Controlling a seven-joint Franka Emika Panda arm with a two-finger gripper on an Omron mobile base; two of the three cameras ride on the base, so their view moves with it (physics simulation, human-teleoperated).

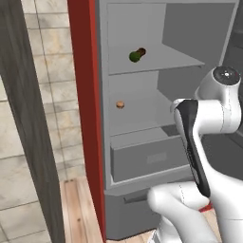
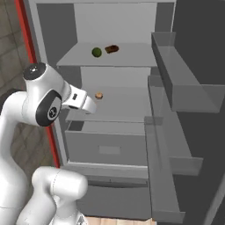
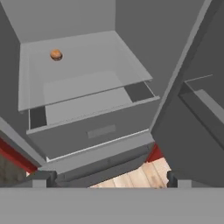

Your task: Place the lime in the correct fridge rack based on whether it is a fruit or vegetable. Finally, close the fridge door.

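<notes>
No brand, label or writing can be read anywhere on the fridge or the things in it. The fridge interior is plain grey, framed on its left by a red cabinet edge (image 1: 84,95); beyond that stands a wall of pale stone tiles (image 1: 52,85), and a strip of light wooden floor (image 1: 78,209) shows at the fridge's foot.

The lime (image 2: 96,52) lies on the fridge rack (image 2: 132,59), the higher shelf, touching or just beside a dark brown lump (image 2: 112,48) at its 3 o'clock in the right base view. On the lower shelf (image 3: 87,74) rests a small tan-orange item (image 3: 56,54), toward 11 o'clock in the hand view. Below that shelf sits a grey drawer box (image 3: 94,127), and under it the bottom drawer front (image 2: 114,200).

The fridge door (image 2: 193,114) stands swung open at 3 o'clock of the right base view, its inner bins (image 2: 184,79) facing the camera.

The gripper (image 3: 109,178) hangs in front of the lower shelf with its fingers (image 3: 41,178) spread wide, nothing between them, well apart from the lime.
</notes>
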